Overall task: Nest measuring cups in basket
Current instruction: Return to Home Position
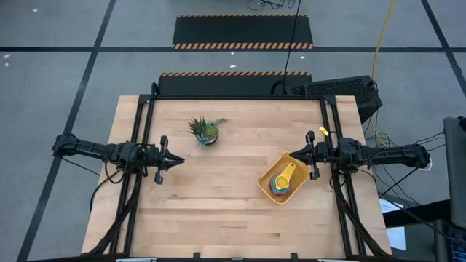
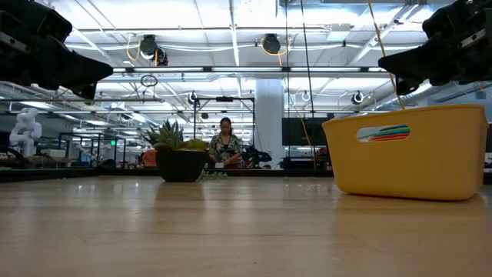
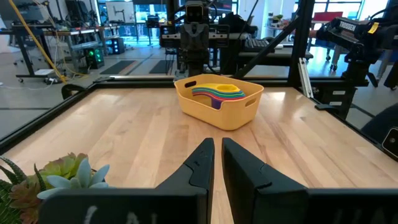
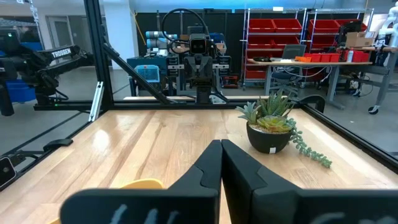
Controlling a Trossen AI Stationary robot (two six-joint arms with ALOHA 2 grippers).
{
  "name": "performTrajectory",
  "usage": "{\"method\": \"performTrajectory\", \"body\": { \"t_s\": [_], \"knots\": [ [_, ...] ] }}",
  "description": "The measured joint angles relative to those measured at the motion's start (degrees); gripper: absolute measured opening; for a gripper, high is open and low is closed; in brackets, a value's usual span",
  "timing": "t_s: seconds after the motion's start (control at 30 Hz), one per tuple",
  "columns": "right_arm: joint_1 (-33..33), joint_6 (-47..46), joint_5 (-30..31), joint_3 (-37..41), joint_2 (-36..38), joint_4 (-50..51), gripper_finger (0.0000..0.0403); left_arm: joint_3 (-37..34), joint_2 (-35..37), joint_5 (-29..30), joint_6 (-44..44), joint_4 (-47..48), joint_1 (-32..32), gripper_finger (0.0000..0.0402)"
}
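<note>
The orange-yellow basket (image 1: 283, 179) stands on the table's right half, also seen in the low view (image 2: 411, 151) and the left wrist view (image 3: 219, 99). The measuring cups (image 1: 282, 180) sit nested inside it, yellow on top, with green, blue and red rims showing below (image 3: 217, 93). My left gripper (image 1: 180, 160) hovers shut over the table's left side, pointing right. My right gripper (image 1: 293, 155) hovers shut above the basket's far right corner, pointing left. In their wrist views the fingertips nearly meet (image 3: 217, 149) (image 4: 221, 148).
A small spiky potted plant (image 1: 205, 131) stands on the table left of centre, toward the far edge. Bare wood lies between the two grippers and along the near edge. A black frame rims the table. A person (image 2: 225, 143) shows far off in the room.
</note>
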State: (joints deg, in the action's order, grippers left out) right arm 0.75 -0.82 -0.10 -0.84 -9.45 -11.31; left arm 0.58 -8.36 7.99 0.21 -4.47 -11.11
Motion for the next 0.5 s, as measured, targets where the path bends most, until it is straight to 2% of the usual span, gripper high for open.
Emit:
{"method": "performTrajectory", "body": {
  "t_s": [0.5],
  "knots": [
    [0.0, 0.0, 0.0, 0.0, 0.0, 0.0, 0.0, 0.0, 0.0, 0.0, 0.0, 0.0, 0.0, 0.0035]
  ]
}}
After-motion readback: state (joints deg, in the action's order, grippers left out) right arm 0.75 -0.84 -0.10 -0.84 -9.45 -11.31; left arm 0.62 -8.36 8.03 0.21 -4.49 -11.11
